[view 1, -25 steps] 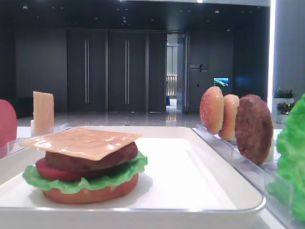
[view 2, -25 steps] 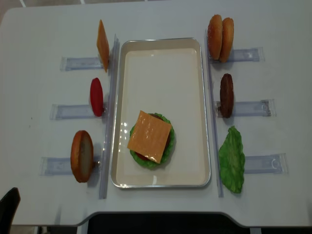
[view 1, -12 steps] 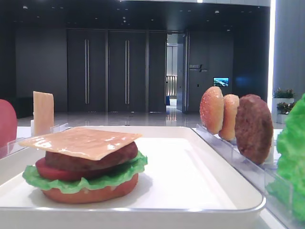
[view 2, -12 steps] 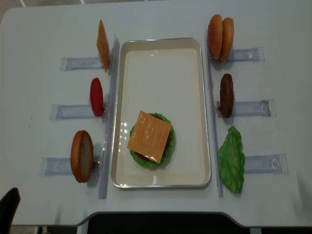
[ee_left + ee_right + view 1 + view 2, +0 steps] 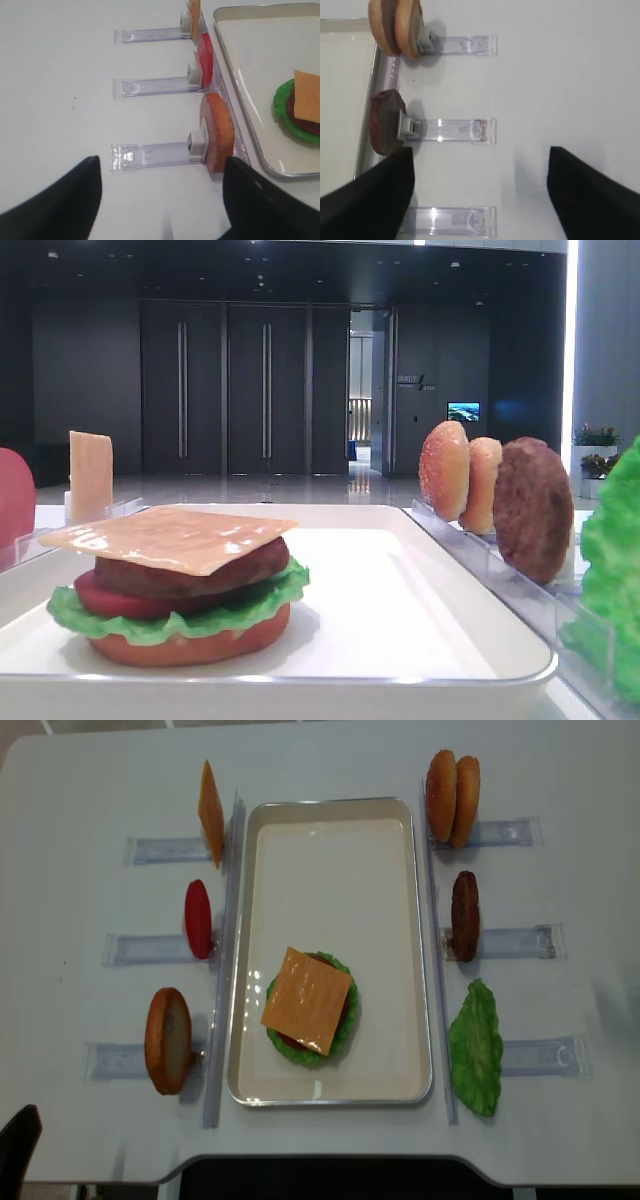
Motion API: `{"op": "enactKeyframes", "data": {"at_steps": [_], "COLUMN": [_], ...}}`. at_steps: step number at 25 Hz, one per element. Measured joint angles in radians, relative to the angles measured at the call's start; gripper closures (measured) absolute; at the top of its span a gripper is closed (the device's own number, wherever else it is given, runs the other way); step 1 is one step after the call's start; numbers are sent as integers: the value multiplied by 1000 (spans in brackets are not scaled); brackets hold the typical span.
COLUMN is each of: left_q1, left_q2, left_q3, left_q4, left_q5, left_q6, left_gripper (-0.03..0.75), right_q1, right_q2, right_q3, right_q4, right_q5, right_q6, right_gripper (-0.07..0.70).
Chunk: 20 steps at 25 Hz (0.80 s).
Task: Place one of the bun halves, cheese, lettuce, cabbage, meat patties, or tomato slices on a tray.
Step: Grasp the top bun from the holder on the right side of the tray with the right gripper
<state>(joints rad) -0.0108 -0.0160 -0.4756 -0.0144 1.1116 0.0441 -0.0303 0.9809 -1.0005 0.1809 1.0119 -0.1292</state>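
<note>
The white tray (image 5: 330,840) holds a stack of flat bun, lettuce, tomato and patty, topped with a cheese slice (image 5: 307,999). On the right-hand racks stand the sesame top bun (image 5: 440,795) beside a paler bun half (image 5: 466,800), a meat patty (image 5: 465,915) and a lettuce leaf (image 5: 476,1048). The left-hand racks carry cheese (image 5: 210,812), a tomato slice (image 5: 198,918) and a reddish flat bun (image 5: 168,1040). My left gripper (image 5: 160,200) hovers open over bare table beside that flat bun (image 5: 217,132). My right gripper (image 5: 480,195) is open and empty, right of the patty (image 5: 385,122).
Clear plastic racks (image 5: 510,942) lie on the white table on both sides of the tray, with long clear strips along the tray's edges. A dark piece of the left arm (image 5: 18,1150) shows at the table's front left corner.
</note>
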Motion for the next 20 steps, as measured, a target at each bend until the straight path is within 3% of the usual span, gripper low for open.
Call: {"op": "enactKeyframes", "data": {"at_steps": [7,20], "left_q1": [0,0], "left_q2": [0,0], "left_q3": [0,0], "left_q4": [0,0], "left_q5": [0,0], "left_q6": [0,0], "left_gripper": [139,139], "right_q1": [0,0], "right_q2": [226,500], "right_q3": [-171,-462], "right_q4": [-1,-1], "right_q5": [4,103], "right_q6": [-10,-14], "right_gripper": [108,108]}}
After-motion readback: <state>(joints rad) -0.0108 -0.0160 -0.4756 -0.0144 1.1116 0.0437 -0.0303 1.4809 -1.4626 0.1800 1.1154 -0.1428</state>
